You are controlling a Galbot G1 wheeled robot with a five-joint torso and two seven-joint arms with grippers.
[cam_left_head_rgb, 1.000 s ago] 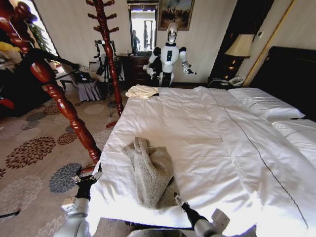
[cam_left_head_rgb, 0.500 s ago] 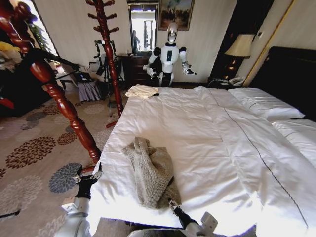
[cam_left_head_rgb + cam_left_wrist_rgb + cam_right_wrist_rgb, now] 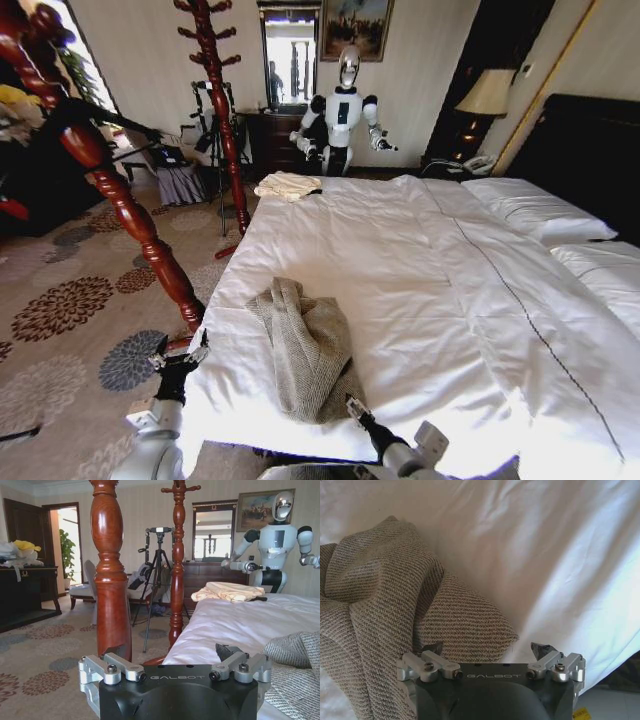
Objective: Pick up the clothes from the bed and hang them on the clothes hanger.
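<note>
Head view: jacket (image 3: 307,348) bunched on bed (image 3: 450,300) near foot edge. Right gripper (image 3: 352,407) at jacket's near hem, apparently touching. Left gripper (image 3: 178,357) beside bed's corner, by wooden pole (image 3: 120,200), apart from jacket.

Left wrist view: left gripper (image 3: 175,661) spread wide, empty; jacket (image 3: 295,665) off to one side on bed (image 3: 235,620).

Right wrist view: right gripper (image 3: 487,647) spread wide, one finger (image 3: 432,647) over knit fold of jacket (image 3: 395,605), other over bed (image 3: 545,555).
</note>
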